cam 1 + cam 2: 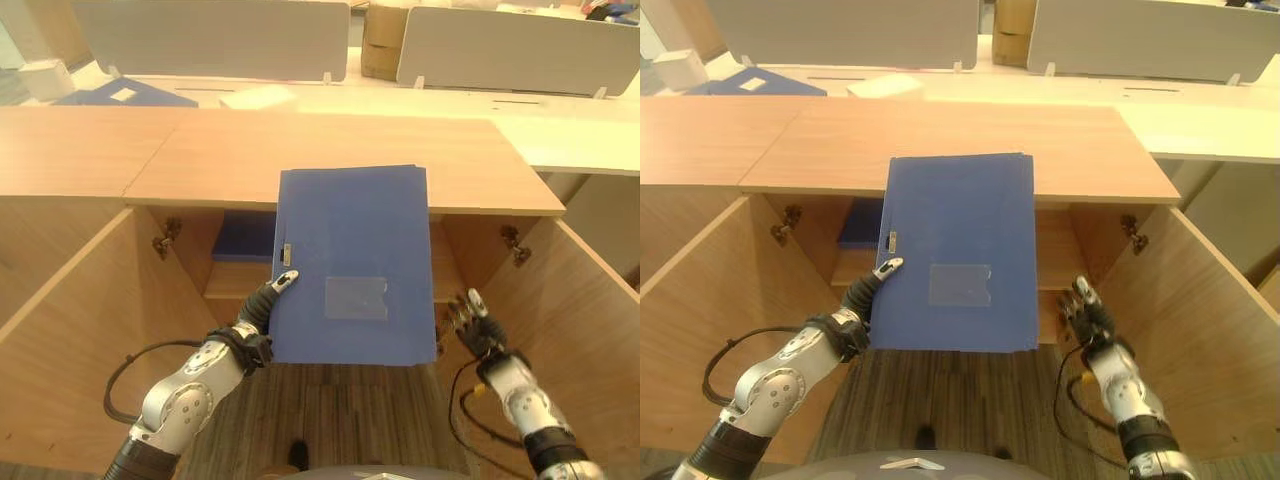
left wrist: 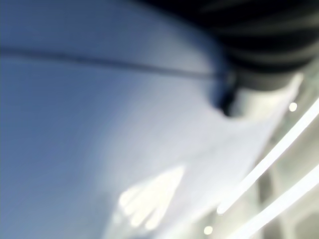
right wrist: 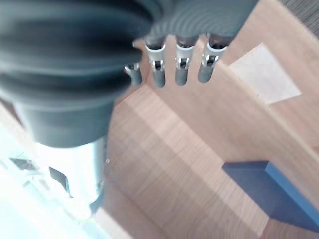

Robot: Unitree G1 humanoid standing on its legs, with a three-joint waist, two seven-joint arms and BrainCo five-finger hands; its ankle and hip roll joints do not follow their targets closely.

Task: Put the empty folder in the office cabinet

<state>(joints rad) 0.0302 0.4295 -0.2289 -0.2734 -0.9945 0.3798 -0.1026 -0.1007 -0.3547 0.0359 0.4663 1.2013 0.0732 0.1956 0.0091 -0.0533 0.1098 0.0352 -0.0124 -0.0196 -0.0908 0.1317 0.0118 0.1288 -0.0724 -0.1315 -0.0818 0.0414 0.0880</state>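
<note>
The blue folder [image 1: 350, 262] is held up before the open cabinet [image 1: 340, 160] by the left hand [image 1: 268, 303], thumb pinched on its left edge. The right hand [image 1: 468, 318] is seen just beside the folder's lower right corner, fingers straight and empty.

Head stereo downward, wrists close-up

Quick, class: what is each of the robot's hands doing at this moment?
Left hand: shut on the blue folder, thumb on its front at the left edge.
Right hand: open, holding nothing, beside the folder's lower right corner.
</note>
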